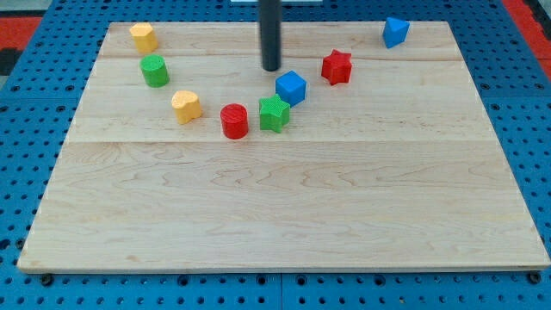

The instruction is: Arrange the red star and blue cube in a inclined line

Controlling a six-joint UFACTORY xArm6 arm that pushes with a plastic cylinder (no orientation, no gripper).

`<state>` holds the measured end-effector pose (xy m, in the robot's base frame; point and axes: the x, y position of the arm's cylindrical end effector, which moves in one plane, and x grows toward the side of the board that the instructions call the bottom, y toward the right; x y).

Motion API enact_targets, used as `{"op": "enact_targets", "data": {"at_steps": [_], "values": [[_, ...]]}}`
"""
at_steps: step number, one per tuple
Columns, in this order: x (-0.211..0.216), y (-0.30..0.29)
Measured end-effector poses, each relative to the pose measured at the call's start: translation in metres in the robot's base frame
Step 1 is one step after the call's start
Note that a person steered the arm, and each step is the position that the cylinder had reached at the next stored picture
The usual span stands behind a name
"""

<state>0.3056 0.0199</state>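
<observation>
The red star (337, 66) lies on the wooden board (284, 198) toward the view's upper right of centre. The blue cube (291, 87) sits just below and left of it, a small gap between them. My tip (271, 68) rests on the board just above and left of the blue cube, close to it but apart, and well left of the red star.
A green star (275, 113) touches the blue cube's lower left. A red cylinder (234, 120) lies left of that, then a yellow heart (186, 105), a green cylinder (155, 71) and a yellow block (143, 37). A blue block (395, 31) sits at the top right.
</observation>
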Motion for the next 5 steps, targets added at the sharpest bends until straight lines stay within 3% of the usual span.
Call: {"op": "enact_targets", "data": {"at_steps": [1,2,3,4,5], "values": [[0.009,0.034],[0.005,0.013],[-0.004,0.061],[-0.022,0.029],[-0.033,-0.071]]}}
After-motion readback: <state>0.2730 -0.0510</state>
